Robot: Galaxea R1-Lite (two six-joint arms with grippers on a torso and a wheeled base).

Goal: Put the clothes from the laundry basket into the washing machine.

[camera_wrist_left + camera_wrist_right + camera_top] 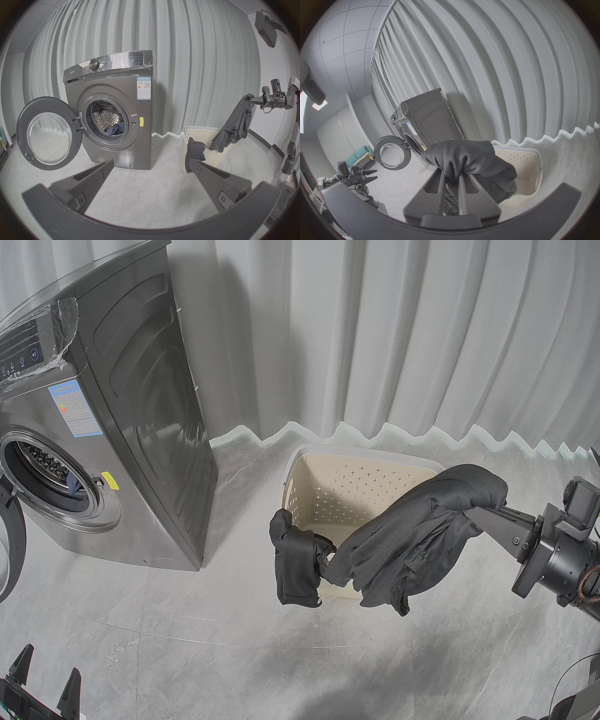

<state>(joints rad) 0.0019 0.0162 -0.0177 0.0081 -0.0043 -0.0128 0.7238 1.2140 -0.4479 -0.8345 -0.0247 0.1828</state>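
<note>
Right fingers (464, 190) clamped on dark garment (425, 527) at 3 o'clock above basket (350, 490), second garment (294, 565) draped on its rim, washer (125, 427) door open at 9 o'clock, left fingers (70, 687) spread wide, empty, at 7 o'clock

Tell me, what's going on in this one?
The right end effector is shut on a dark grey garment, holding it up above the laundry basket with its lower end hanging down in front of the basket. A second dark garment hangs over the basket's near rim. The washing machine stands to the left with its door swung open and a bluish item in the drum. The left end effector is open and empty, held well above the floor.
</note>
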